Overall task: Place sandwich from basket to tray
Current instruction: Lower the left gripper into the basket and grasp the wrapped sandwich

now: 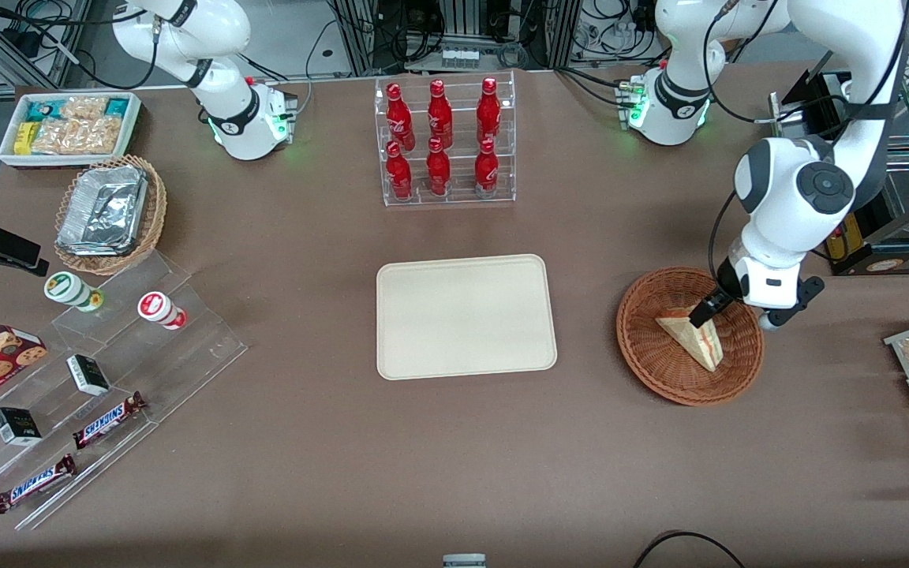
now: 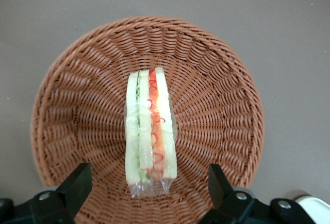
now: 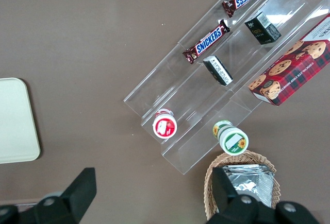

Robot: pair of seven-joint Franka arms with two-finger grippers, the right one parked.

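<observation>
While the claw (image 2: 147, 190) gapes above, the wrapped sandwich (image 2: 150, 131) shows red-green filling.

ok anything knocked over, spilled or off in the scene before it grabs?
Nothing stands out. The sandwich lies in its clear wrap, intact, inside the basket, cut edge facing the wrist camera. The tray is bare and square to the table edge. The claw hangs open well above the sandwich, not touching it.
</observation>
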